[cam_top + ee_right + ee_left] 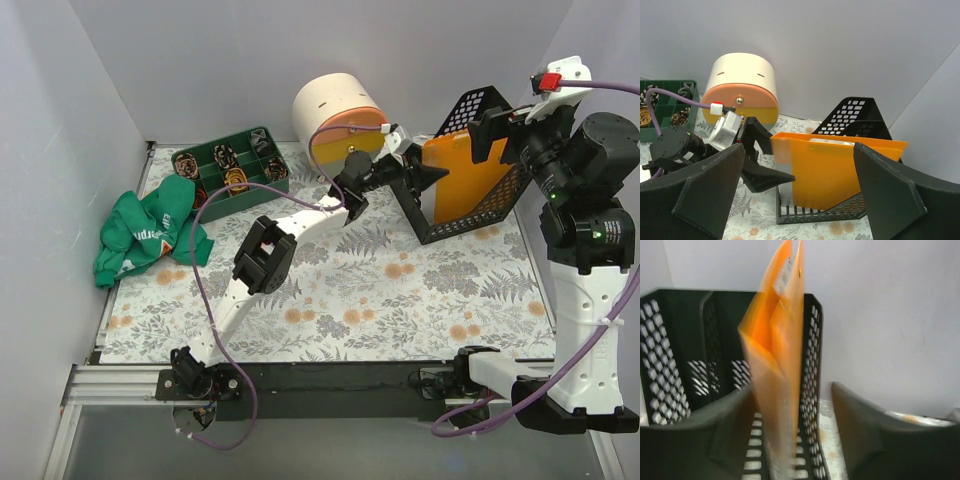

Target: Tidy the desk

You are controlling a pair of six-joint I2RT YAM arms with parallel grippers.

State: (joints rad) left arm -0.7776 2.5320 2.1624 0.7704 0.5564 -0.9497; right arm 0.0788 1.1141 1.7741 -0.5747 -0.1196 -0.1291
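The desk point(380, 290) has a fern-and-flower print. An orange folder point(465, 175) stands on edge in a black mesh file rack point(470, 225) at the back right. My left gripper point(428, 172) is open, with one finger on each side of the folder's near edge. In the left wrist view the folder point(775, 355) is blurred and stands close to the left finger, inside the rack point(670, 355). My right gripper point(497, 128) hovers above the rack, open and empty. Its view shows the folder point(840, 170), the rack point(855, 112) and the left gripper point(767, 160).
A cream and orange cylinder-shaped container point(338, 112) lies at the back middle, close behind the left gripper. A green compartment tray point(228, 172) with small items sits at the back left. A green cloth point(150, 232) is crumpled at the left wall.
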